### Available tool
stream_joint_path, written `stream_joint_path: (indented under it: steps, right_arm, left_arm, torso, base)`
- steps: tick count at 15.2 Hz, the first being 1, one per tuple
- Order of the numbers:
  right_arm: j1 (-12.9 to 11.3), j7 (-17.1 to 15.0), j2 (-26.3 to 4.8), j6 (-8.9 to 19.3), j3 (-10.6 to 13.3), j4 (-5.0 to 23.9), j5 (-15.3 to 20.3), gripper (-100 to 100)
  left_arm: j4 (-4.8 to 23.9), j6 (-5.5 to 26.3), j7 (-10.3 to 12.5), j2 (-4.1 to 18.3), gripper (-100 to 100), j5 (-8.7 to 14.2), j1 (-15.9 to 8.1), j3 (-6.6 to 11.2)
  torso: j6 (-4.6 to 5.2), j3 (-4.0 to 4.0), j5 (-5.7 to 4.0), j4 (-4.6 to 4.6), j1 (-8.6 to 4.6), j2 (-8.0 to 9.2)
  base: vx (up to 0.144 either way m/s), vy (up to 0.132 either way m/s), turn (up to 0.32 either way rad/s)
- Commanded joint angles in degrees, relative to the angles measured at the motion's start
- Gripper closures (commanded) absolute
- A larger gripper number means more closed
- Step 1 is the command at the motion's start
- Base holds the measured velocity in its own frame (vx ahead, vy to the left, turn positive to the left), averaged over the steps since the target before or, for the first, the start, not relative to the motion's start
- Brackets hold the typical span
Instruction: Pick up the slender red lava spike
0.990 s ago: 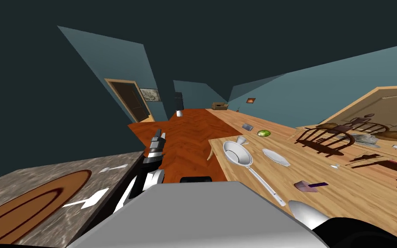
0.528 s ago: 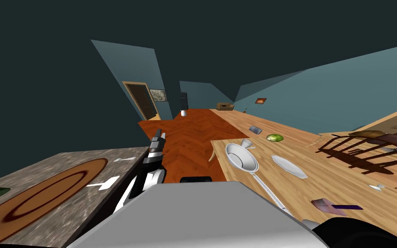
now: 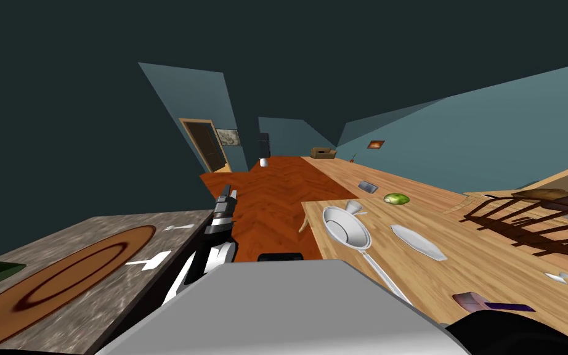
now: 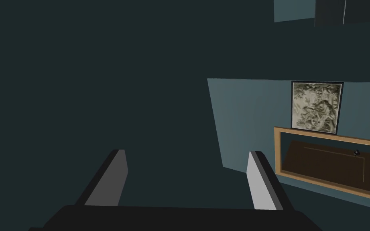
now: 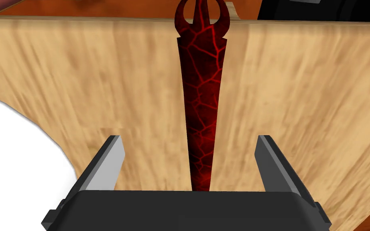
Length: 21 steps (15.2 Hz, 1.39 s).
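Now, right jaws released astride the spike, no contact, spike flat on the table, left jaws also released.

The lava spike is slender, dark red with glowing red cracks, lying flat on the light wooden desk, its forked end at the desk's edge.

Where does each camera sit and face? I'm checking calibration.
Head view: on the head, looking forward and slightly down across the room, with a wooden table at lower right; the left forearm shows.
Left wrist view: on the left hand, facing a wall; its jaws stand open.
Right wrist view: on the right hand, looking along open jaws at the red spike lying between them.
Shared: head and right wrist views both show the table.
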Motion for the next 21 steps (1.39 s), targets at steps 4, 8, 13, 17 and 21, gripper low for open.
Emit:
stream_joint_path:
  steps: [4,8,13,17,21]
  right_arm:
    - [-2.52,4.21,1.09,-1.59,-1.41,5.52,0.52,-100]
    - [-5.28,8.5,2.37,-3.17,-2.96,10.97,1.09,-100]
    - [-8.04,12.78,3.64,-4.76,-4.51,16.25,1.65,-100]
    - [-10.8,17.04,4.91,-6.34,-6.06,21.02,2.22,-100]
    - [-10.99,16.89,4.54,-6.23,-5.9,21.83,2.11,100]
  left_arm:
    - [0.0,0.0,0.0,0.0,0,0.0,0.0,0.0]
    - [0.0,0.0,0.0,0.0,0,0.0,0.0,0.0]
    - [0.0,0.0,0.0,0.0,0,0.0,0.0,0.0]
    - [0.0,0.0,0.0,0.0,0,0.0,0.0,0.0]
    - [0.0,0.0,0.0,0.0,0,0.0,-0.01,0.0]
  torso:
    - [0.0,-0.02,0.01,-0.01,-0.01,-0.03]
    - [0.0,0.0,0.0,0.0,0.0,0.01]
    - [0.0,0.0,0.01,0.0,0.0,0.01]
    - [0.0,0.0,0.01,0.0,-0.01,0.01]
    - [0.01,0.07,-0.17,0.06,-0.03,0.09]
  base:
    - [0.042,-0.007,-0.032]
    - [0.033,-0.008,-0.04]
    - [0.035,-0.008,-0.034]
    - [0.034,-0.009,-0.032]
    - [0.019,-0.003,-0.011]
